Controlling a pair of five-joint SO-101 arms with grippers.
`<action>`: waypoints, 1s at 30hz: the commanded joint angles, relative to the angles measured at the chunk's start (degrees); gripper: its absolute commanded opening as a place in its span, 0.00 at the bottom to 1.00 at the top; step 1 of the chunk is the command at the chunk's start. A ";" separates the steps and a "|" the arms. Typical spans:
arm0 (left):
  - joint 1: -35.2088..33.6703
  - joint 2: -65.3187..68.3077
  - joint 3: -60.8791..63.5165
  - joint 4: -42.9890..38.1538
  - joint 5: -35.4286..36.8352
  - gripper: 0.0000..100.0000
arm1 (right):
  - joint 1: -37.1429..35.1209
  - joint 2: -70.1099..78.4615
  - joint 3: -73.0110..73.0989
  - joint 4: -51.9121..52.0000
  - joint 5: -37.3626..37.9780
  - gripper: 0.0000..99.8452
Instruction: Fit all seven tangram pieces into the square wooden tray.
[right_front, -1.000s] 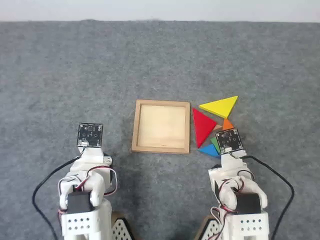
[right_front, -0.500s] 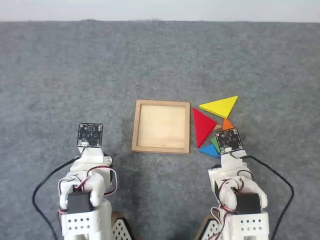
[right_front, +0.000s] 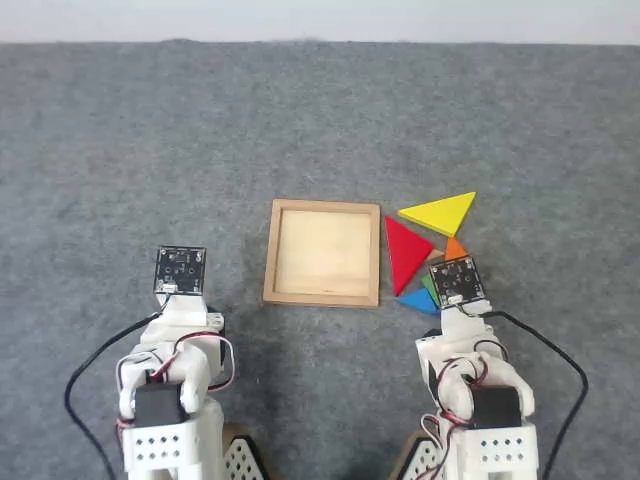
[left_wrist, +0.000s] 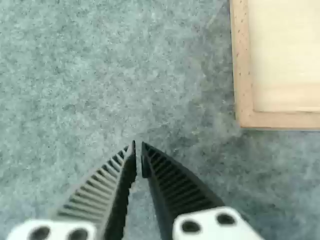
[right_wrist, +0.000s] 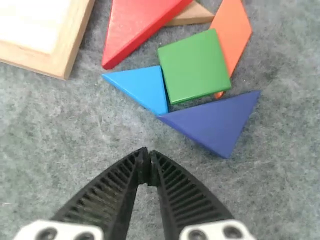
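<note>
The square wooden tray lies empty mid-table; its corner and edge appear in both wrist views. Right of it the pieces cluster: yellow triangle, red triangle, orange parallelogram, green square, light blue triangle, dark blue triangle, tan piece. My right gripper is shut, just short of the blue triangles. My left gripper is shut over bare carpet, left of the tray's near corner.
Grey carpet covers the whole table. Both arm bases stand at the near edge. The far half of the table is open carpet.
</note>
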 joint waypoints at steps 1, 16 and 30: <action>-0.18 -1.05 -0.75 0.26 0.97 0.02 | 1.54 -0.75 0.44 -2.15 0.26 0.01; -0.18 -1.05 -0.75 0.26 0.97 0.02 | 20.26 1.63 -17.14 -9.89 16.35 0.02; -0.18 -1.05 -0.75 0.26 0.97 0.02 | 5.76 58.86 -47.47 -9.98 12.84 0.09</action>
